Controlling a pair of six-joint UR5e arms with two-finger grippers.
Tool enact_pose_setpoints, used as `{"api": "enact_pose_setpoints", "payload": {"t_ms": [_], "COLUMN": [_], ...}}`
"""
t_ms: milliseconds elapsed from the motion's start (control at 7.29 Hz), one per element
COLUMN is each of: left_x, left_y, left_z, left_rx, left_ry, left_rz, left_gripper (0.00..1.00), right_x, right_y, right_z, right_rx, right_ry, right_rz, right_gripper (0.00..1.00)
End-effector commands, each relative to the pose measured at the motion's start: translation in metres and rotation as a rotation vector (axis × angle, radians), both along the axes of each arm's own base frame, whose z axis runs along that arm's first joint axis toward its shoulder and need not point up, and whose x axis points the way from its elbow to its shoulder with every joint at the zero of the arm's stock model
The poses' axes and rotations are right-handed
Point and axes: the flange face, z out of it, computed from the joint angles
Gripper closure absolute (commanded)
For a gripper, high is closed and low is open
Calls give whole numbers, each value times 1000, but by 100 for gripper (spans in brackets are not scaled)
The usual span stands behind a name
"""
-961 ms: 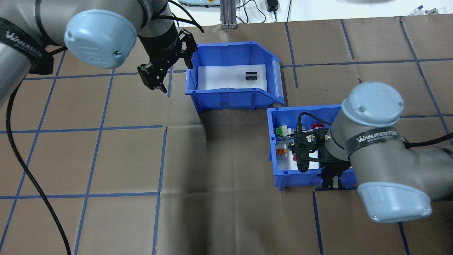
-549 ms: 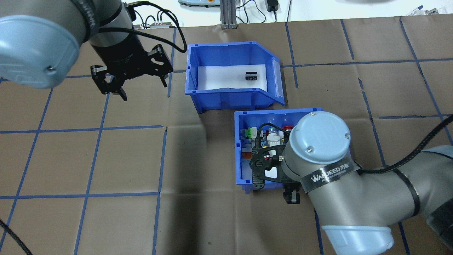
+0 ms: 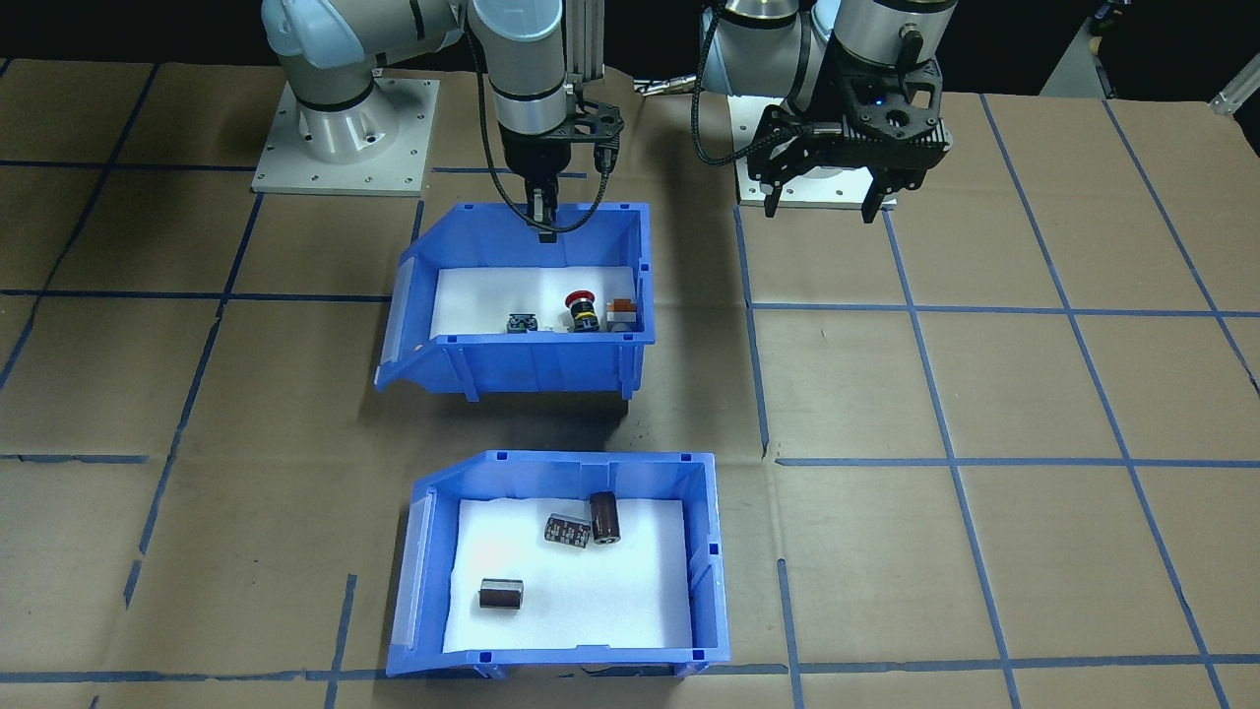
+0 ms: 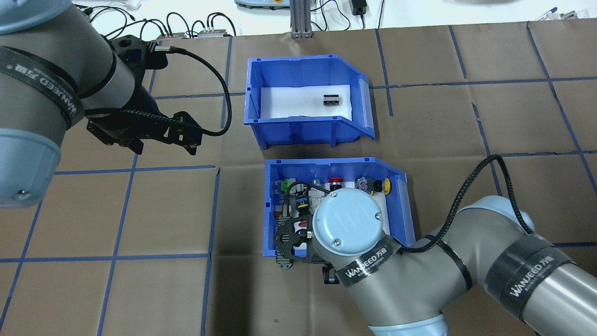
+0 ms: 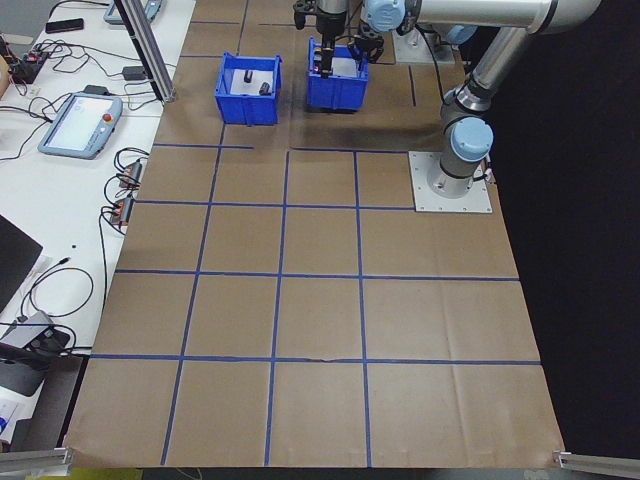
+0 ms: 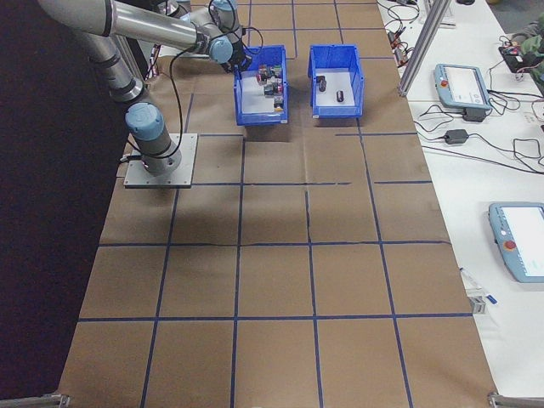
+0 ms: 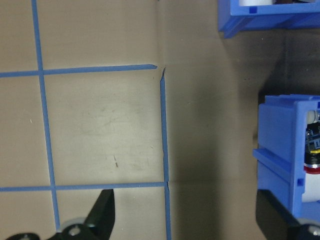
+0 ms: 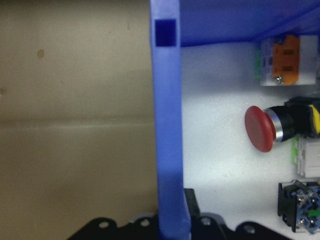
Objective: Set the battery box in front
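The battery box (image 3: 561,561), a blue bin lined with white foam and holding a few dark batteries (image 3: 604,517), is set on the bench (image 3: 984,394) on the side far from the robot, just beyond the switch bin (image 3: 522,305). The right pincer (image 3: 541,222) is clamped on the switch bin's back wall. The left pincer (image 3: 822,202) is held wide open and empty above the bench.

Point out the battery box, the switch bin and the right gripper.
battery box (image 3: 709,561): front-facing view, its right side wall.
switch bin (image 3: 536,359): front-facing view, its near outer wall.
right gripper (image 3: 543,219): front-facing view, fingertips at the bin's back wall.
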Motion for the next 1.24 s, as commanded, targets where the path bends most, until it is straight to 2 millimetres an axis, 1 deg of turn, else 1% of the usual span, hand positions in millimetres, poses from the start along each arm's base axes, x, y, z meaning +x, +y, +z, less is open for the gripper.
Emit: {"api": "enact_pose_setpoints", "payload": {"t_ms": [0, 137, 275, 412, 549, 686, 824, 961, 1098], "left_x": [1, 1, 1, 1, 1, 2, 2, 2, 2], "left_y": [7, 10, 13, 14, 15, 14, 14, 14, 15], "left_z": [4, 9, 10, 10, 10, 10, 10, 10, 9], "left_rx": [-21, -32, -26, -26, -24, -24, -23, -23, -15], "left_ry": [-2, 1, -2, -2, -1, -3, -3, -3, -5], "left_rz": [-9, -8, -9, -9, -11, -16, -17, -15, -16], "left_gripper": [1, 1, 1, 1, 1, 1, 1, 1, 1], "right_x": [4, 4, 4, 2, -1, -4, -1, -5, -20], "right_y": [0, -1, -2, -5, -8, -13, -19, -33, -54], "right_z": [-17, -16, -16, -17, -14, -10, 8, 29, 46], "right_rx": [29, 25, 23, 28, 25, 24, -12, -14, 31], "right_ry": [27, 26, 23, 30, 24, 15, -3, -6, 11], "right_rz": [5, 5, 3, -9, -21, -85, -110, -136, -201], "right_gripper": [86, 76, 47, 32, 10, 0, 0, 0, 0]}}
